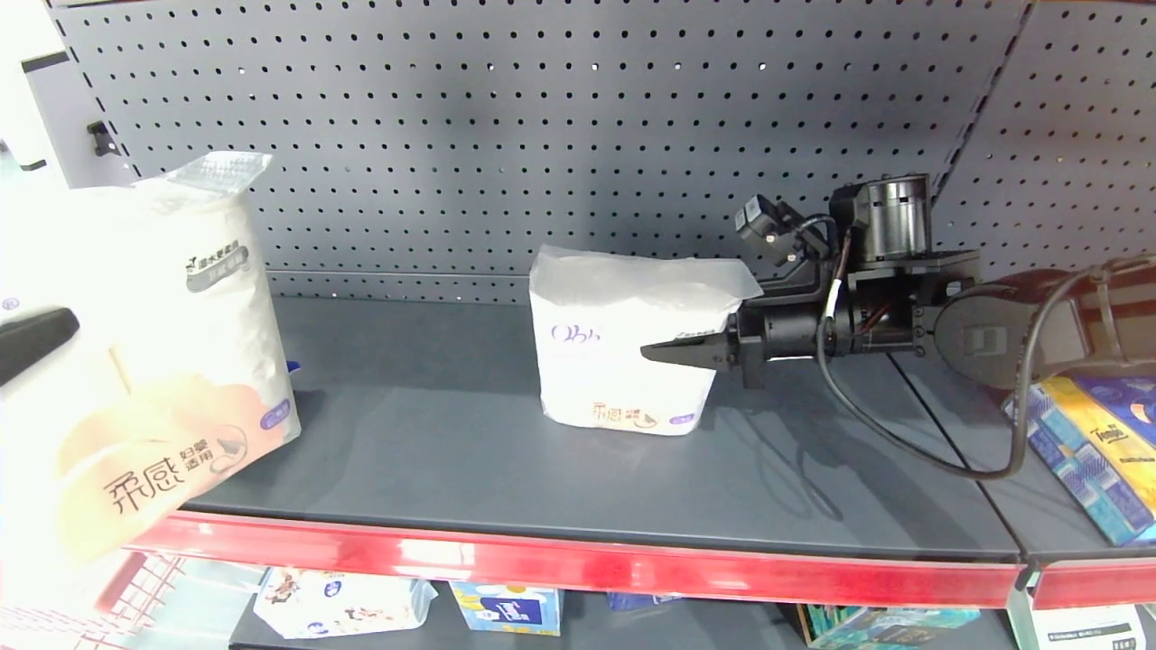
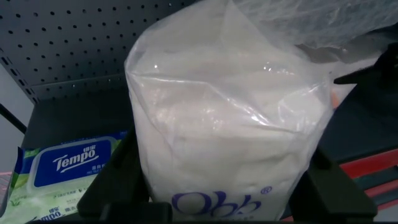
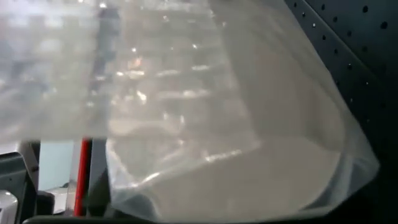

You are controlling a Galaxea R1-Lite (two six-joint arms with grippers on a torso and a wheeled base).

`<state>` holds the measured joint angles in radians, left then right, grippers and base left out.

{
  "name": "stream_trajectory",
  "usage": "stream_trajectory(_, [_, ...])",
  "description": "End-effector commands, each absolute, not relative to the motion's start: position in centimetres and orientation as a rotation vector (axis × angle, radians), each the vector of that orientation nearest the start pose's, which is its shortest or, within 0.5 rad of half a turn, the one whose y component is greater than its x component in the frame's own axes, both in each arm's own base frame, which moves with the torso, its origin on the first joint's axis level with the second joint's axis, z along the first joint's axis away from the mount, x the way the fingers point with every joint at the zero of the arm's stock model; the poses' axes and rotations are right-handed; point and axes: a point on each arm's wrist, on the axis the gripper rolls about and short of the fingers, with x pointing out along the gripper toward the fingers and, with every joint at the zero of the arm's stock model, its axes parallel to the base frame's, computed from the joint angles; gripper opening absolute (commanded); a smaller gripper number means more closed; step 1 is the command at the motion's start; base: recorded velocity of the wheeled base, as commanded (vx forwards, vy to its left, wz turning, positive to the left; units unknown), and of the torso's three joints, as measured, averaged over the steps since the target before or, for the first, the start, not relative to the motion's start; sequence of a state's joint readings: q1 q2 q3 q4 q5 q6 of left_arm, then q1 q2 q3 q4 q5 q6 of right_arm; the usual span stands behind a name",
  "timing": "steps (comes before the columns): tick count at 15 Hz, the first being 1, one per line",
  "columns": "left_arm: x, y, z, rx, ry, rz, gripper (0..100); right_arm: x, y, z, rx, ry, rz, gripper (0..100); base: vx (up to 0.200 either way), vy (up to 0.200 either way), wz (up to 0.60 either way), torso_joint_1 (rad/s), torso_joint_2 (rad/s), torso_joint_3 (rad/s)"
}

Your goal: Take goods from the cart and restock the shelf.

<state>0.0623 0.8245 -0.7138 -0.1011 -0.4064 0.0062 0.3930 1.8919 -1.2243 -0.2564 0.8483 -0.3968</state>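
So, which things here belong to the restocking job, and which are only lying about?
Job: raised tissue pack, held in left pincer; middle tissue pack on shelf, gripped by right pincer.
Lying about: blue packs at the right; lower-shelf goods.

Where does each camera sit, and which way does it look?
Head view: on the robot's head, looking forward and down at the shelf; the right gripper is at the shelf tissue pack.
Left wrist view: on the left wrist, looking along the left gripper, shut on the held tissue pack.
Right wrist view: on the right wrist, close against the shelf tissue pack, pegboard beside it.
Shared: head and left wrist views both show the held tissue pack.
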Motion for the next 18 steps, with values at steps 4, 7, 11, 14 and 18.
stream_trajectory(4, [7.9, -0.4, 27.6, 0.005, 0.002, -0.345, 0, 30.8, 14.7, 20.9, -0.234, 0.162, 1.312, 0, 0.000, 0.000, 0.00, 0.000, 0.00, 0.000])
stream_trajectory(7, [7.9, -0.4, 27.9, 0.005, -0.004, -0.347, 0, 28.2, 14.1, 21.0, -0.231, 0.176, 1.331, 0, 0.000, 0.000, 0.00, 0.000, 0.00, 0.000])
stream_trajectory(11, [8.1, -0.4, 27.9, 0.003, 0.001, -0.348, 0, 24.9, 13.9, 19.6, -0.228, 0.235, 1.365, 0, 0.000, 0.000, 0.00, 0.000, 0.00, 0.000])
stream_trajectory(14, [8.2, -0.4, 27.9, 0.004, 0.002, -0.350, 0, 24.7, 14.2, 19.3, -0.260, 0.217, 1.387, 0, 0.000, 0.000, 0.00, 0.000, 0.00, 0.000])
stream_trajectory(18, [8.2, -0.4, 27.9, 0.002, 0.004, -0.348, 0, 24.0, 14.3, 18.8, -0.283, 0.237, 1.366, 0, 0.000, 0.000, 0.00, 0.000, 0.00, 0.000])
